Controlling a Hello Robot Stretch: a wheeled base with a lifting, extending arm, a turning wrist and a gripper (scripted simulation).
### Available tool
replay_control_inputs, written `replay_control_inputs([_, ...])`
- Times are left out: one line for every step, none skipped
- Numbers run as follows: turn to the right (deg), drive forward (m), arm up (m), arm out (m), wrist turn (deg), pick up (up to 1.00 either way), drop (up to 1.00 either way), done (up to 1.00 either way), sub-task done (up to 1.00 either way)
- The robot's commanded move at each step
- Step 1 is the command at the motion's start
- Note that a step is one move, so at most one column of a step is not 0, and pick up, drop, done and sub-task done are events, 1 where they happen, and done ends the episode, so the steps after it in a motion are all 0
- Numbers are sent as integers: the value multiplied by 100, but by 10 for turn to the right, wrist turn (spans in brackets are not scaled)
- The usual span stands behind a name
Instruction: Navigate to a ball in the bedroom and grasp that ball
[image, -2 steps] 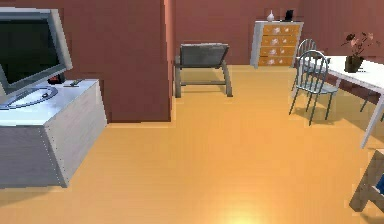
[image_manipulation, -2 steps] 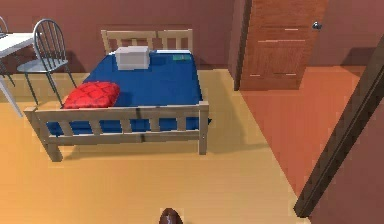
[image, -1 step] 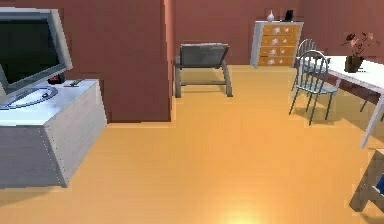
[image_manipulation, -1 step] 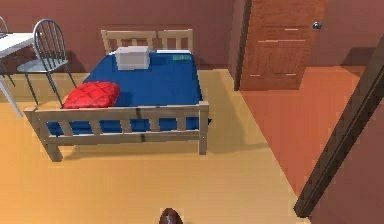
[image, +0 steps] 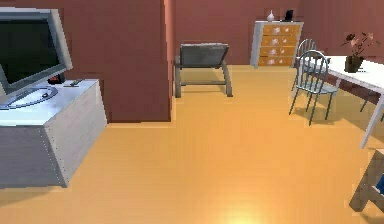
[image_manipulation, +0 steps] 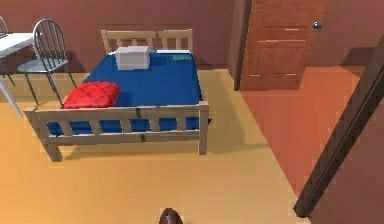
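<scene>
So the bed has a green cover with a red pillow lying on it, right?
Not quite. The arm side view shows the cover is blue, not green. The red pillow does lie on the bed.

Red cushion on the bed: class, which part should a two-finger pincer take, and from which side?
Probably its left edge, coming from the arm side view's left. The red cushion lies flat at the near left corner of the blue mattress, and the wooden footboard rail would block a low approach from the near side.
</scene>
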Motion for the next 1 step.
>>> replay_control_inputs([0,0,0,0,0,100,0,0,0])
